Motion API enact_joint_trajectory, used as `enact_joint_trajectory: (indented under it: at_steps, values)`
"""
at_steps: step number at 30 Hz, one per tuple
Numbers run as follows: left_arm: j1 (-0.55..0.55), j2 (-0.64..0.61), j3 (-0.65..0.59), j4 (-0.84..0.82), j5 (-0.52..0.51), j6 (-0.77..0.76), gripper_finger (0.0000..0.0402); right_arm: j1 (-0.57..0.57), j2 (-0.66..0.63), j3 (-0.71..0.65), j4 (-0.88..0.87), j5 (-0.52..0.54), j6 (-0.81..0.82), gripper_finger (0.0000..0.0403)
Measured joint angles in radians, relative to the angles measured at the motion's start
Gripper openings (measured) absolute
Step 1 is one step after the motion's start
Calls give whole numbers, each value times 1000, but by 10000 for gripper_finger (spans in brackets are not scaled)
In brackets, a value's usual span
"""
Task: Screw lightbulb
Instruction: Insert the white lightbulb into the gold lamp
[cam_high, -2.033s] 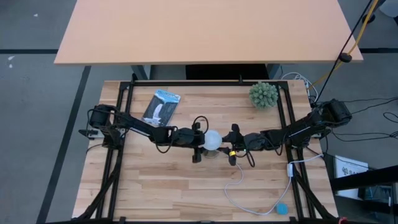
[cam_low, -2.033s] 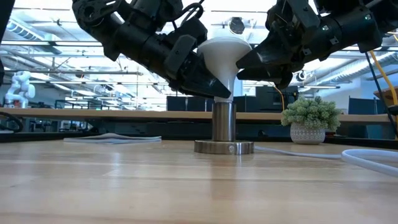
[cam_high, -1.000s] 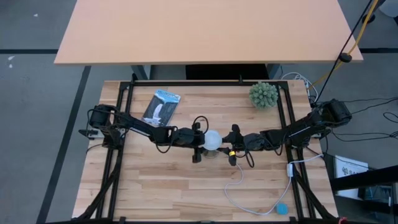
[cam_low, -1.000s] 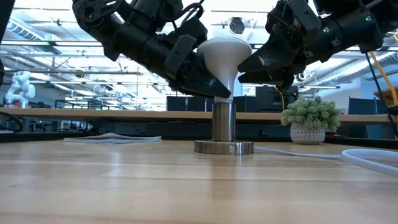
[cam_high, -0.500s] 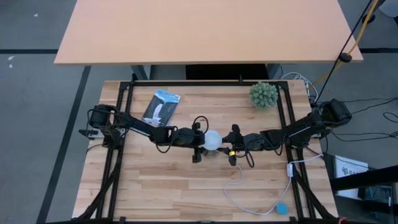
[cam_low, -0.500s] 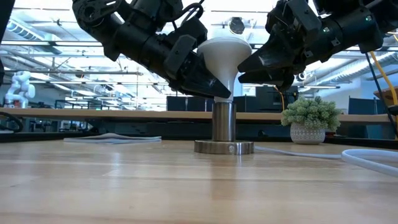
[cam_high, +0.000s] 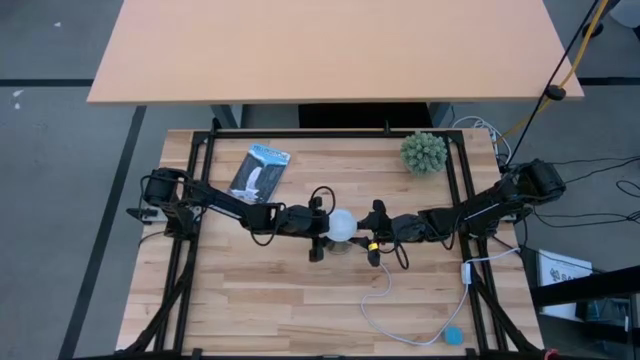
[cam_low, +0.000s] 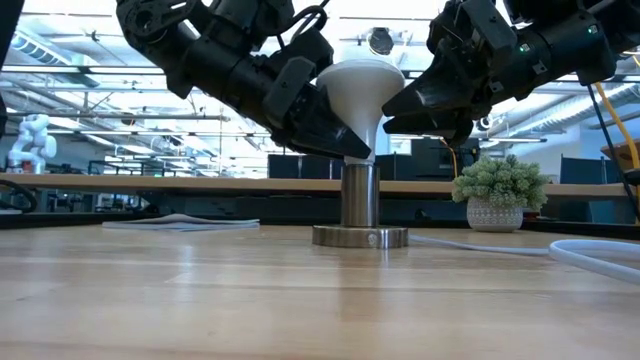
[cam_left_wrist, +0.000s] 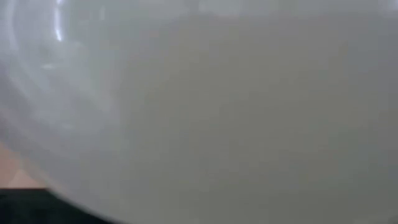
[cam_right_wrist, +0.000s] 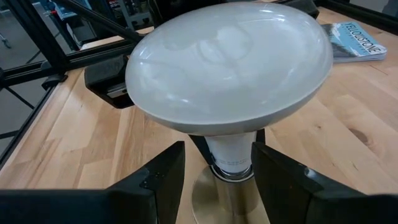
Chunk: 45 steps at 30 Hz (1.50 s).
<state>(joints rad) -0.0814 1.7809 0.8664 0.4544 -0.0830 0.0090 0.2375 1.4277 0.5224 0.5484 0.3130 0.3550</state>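
Note:
The white lightbulb (cam_high: 342, 224) stands upright with its narrow base in a metal socket post (cam_low: 360, 205) on a round foot, at the middle of the table. My left gripper (cam_high: 320, 232) comes from the table's left and is part open around the bulb's cone; the bulb fills the left wrist view (cam_left_wrist: 217, 106). My right gripper (cam_high: 374, 238) comes from the right and is open. Its fingers (cam_right_wrist: 165, 177) stand on either side of the bulb's neck (cam_right_wrist: 231, 152), under the dome. My left gripper holds the bulb's tapering cone (cam_low: 352, 120) just under the dome, between its two fingers. The fingers slant down from the table's left. The bulb stands upright, its base in the socket post. The bulb hides the contact in the wrist view.
A spiky green plant in a white pot (cam_high: 424, 152) stands at the far right. A booklet (cam_high: 259, 172) lies at the far left. A white cord (cam_high: 395, 300) runs from the socket toward the near right, passing a small blue thing (cam_high: 453, 335). Black frame rails edge the table.

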Motion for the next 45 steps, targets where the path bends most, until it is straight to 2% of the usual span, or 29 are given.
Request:
enact_joint_trajectory:
  at_steps: [6,10,21,30,35,45]
  values:
    - [0,0,-1,0,0,-23,230,0,0,0,0,0,0,176]
    - [0,0,-1,1,0,-23,239,0,0,0,0,0,0,176]
    - [1,-1,-1,1,0,-23,241,0,0,0,0,0,0,176]
    - [1,-49,-1,-57,-12,-1,241,0,0,-2,0,0,4,176]
    - [1,-49,-1,-115,-12,-8,241,0,0,-2,0,0,23,176]
    - [11,-49,0,-105,-9,-64,241,0,0,-2,-5,0,26,176]
